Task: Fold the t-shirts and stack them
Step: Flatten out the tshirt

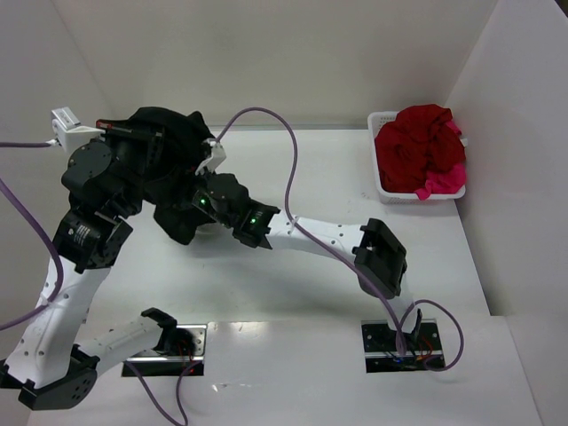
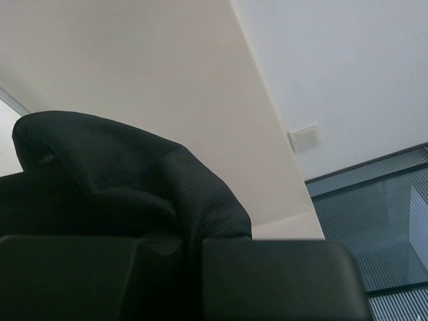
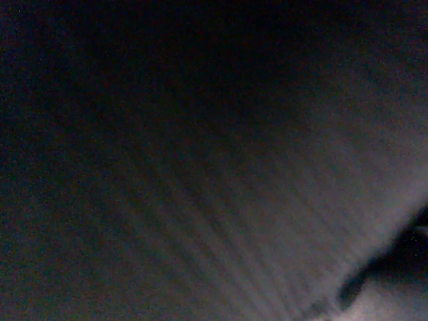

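The left gripper (image 2: 194, 267) was closed on the black shirt (image 2: 120, 180). Its two dark fingers (image 2: 267, 281) sat along the bottom of the left wrist view, and a fold of cloth was pinched in the narrow slit between them. The cloth bunched up above them in the lower left of that view, with pale wall behind.

Dark, blurred cloth (image 3: 200, 134) filled almost all of the right wrist view. The right fingers stood well apart, but I could not tell whether they held anything.

From above, the black shirt (image 1: 169, 142) hung in a crumpled mass at the upper left of the frame. The raised left arm held it off the table (image 1: 311, 177). The right gripper (image 1: 209, 164) reached across from the lower right and was pressed against the shirt's right side.

At the upper right, well apart from both arms, a white basket (image 1: 382, 191) stood against the wall. It held a heaped red shirt (image 1: 417, 146), and a pink shirt (image 1: 444, 182) spilled over its near right corner.
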